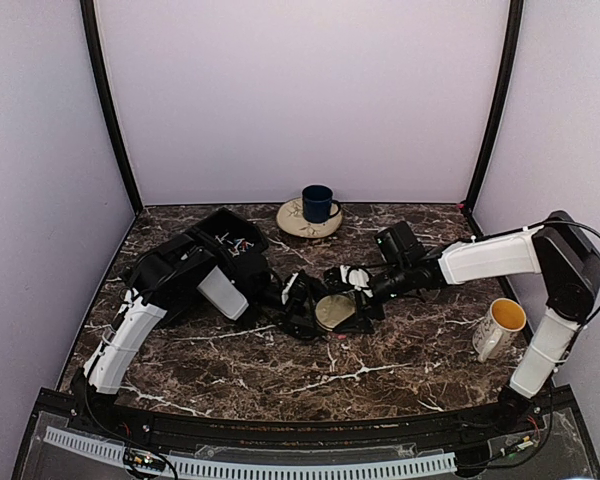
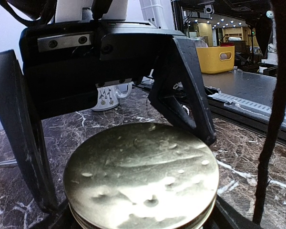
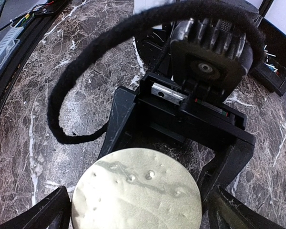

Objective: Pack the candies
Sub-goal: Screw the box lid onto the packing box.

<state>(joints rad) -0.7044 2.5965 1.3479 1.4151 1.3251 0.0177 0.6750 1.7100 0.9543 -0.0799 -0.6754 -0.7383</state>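
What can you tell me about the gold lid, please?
The gold lid is a round, flat disc of dull brassy metal, its top lightly dented. It lies level near the middle of the marble table, atop something round, mostly hidden. The left gripper clasps the jar below it on opposite sides; the open right gripper flanks it without clear contact.

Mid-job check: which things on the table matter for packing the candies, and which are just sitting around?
For the job:
- candies, lying in the black tray
- gold-lidded jar, at the table's centre

Just lying about:
- blue mug, standing on a patterned plate at the back
- white mug with a yellow inside, on the right
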